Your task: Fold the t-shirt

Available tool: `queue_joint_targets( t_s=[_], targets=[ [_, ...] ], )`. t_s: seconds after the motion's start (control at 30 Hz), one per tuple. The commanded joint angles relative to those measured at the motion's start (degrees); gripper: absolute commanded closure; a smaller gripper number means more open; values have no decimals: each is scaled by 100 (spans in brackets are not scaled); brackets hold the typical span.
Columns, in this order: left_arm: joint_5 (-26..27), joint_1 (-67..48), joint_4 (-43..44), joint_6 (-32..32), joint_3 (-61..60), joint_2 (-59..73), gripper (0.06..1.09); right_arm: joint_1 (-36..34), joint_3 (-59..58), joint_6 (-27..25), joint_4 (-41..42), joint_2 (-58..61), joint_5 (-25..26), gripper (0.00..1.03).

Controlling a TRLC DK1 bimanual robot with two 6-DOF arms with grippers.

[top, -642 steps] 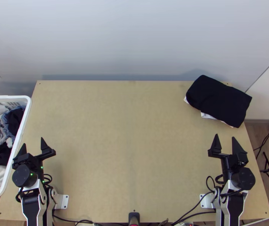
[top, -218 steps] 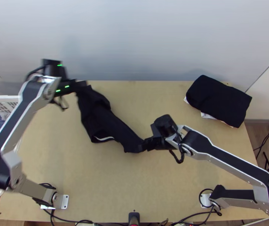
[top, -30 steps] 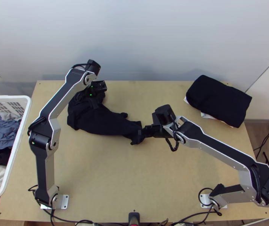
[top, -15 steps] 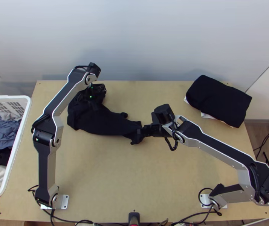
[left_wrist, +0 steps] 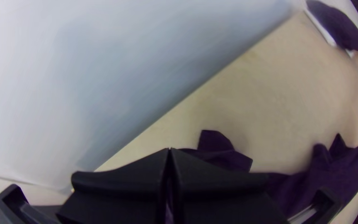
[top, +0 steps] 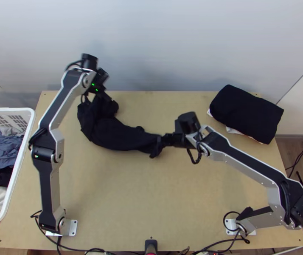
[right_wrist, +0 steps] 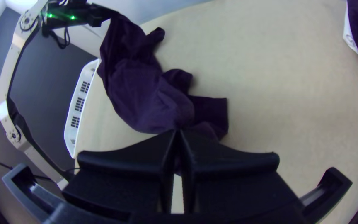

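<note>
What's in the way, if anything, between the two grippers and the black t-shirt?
Nothing visible: the left gripper is shut on one end of the black t-shirt, the right gripper on the other. The folded clothes lie apart, at the far right corner of the table.

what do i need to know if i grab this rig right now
Left tool: shut on one end of the black t-shirt, raised by the table's far left.
Right tool: shut on the other end, mid-table.
Shirt: bunched in a long strip between them.
Done: shirt gripped at both ends; no neat fold visible.
Left: spread it flat, fold it, then probably add it to the folded pile, far right.
</note>
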Motion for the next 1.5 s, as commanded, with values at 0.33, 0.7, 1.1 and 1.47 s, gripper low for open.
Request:
queue_joint_targets(
  t_s=[0.33, 0.7, 1.1, 1.47],
  targets=[
    [-444, 1127, 556, -3882, -848, -2131, 105, -1978, 1636, -8, 653, -52, 1223, 100],
    [-391, 890, 1137, -4752, -2896, -4310, 105, -1899, 2435, 1, 205, -949, 1100, 100],
    [206, -165, -375, -3943, -6315, -4873, 105, -1925, 1873, 115, -1536, -1292, 221, 100],
    [1947, -1044, -1694, -2748, -6983, -4855, 100, -2162, 1978, 212, -1738, -747, -166, 100]
  ],
)
